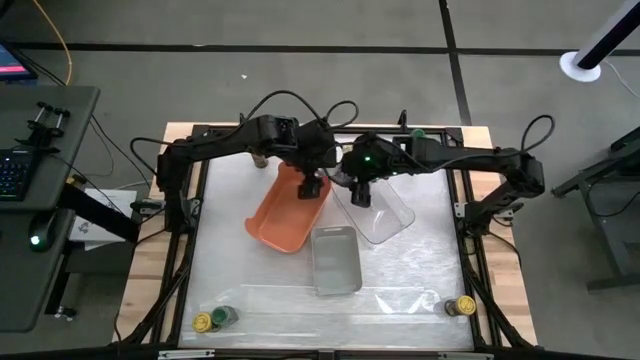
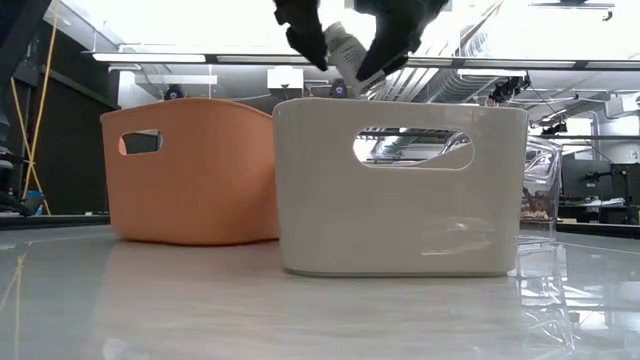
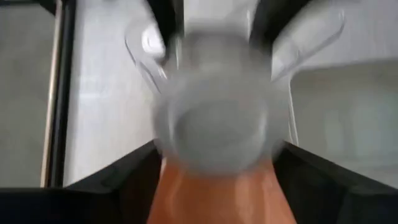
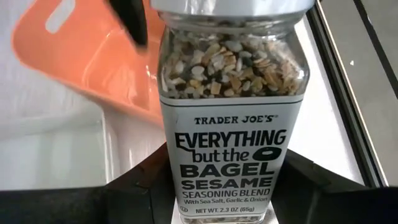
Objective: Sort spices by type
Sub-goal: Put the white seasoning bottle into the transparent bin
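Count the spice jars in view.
5: two spice jars at the table's front-left corner, one front-right, one at the back left, one in the right hand. Trays may hide more.

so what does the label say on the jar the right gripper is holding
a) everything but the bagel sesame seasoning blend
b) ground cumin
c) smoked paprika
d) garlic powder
a: in the right wrist view the jar held between the right gripper's fingers reads "everything but the bagel sesame seasoning blend", with mixed seeds showing through the glass.

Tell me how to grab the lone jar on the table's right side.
Take the jar across its round sides just below the yellow lid, fingers coming straight down from above: its lid seems to face up, so it likely stands upright.
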Controlling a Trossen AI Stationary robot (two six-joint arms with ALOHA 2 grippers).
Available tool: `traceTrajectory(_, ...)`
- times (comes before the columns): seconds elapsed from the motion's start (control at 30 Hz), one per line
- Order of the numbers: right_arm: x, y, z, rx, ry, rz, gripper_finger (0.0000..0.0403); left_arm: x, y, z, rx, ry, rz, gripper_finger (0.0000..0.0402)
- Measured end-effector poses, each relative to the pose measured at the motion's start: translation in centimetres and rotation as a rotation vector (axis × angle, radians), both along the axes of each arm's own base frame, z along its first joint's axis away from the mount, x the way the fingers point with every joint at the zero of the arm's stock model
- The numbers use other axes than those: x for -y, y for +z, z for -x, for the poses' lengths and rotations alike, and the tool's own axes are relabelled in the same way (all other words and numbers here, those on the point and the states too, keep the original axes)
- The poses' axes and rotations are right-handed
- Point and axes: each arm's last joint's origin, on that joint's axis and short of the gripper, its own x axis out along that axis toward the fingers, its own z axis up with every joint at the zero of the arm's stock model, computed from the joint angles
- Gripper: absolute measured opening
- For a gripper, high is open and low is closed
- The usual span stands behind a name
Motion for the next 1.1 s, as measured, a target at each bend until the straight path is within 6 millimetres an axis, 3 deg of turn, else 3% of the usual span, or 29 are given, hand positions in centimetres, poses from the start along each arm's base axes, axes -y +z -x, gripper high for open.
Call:
traceTrajectory(0.13,-0.2,1.1,2.3,-0.059,-0.024,0.002,0.0191,-0.7,0.7,1.4,-0.022,0.064,0.024,0.0307)
traceTrajectory(0.2,-0.3,1.6,3.3,-0.07,-0.046,-0.013,0.0191,-1.4,1.9,2.0,0.049,0.103,0.033,0.0306)
traceTrajectory(0.37,-0.7,3.5,5.8,0.0,-0.108,-0.04,0.0191,-2.4,5.7,3.1,0.444,0.128,0.086,0.0302)
traceTrajectory(0.47,-0.9,3.5,7.4,0.115,-0.172,-0.07,0.0191,-2.0,6.5,3.6,0.678,0.091,0.123,0.0302)
traceTrajectory(0.6,-1.7,2.3,9.0,0.358,-0.235,-0.162,0.0191,-1.1,4.6,3.8,0.906,0.09,0.207,0.0302)
traceTrajectory(0.8,-2.8,1.3,8.8,0.689,-0.22,-0.266,0.0191,-0.7,0.9,3.0,1.209,0.127,0.361,0.0302)
traceTrajectory(1.1,-3.2,0.8,7.2,0.687,-0.192,-0.257,0.0191,-1.0,-0.8,1.9,1.184,0.143,0.347,0.0302)
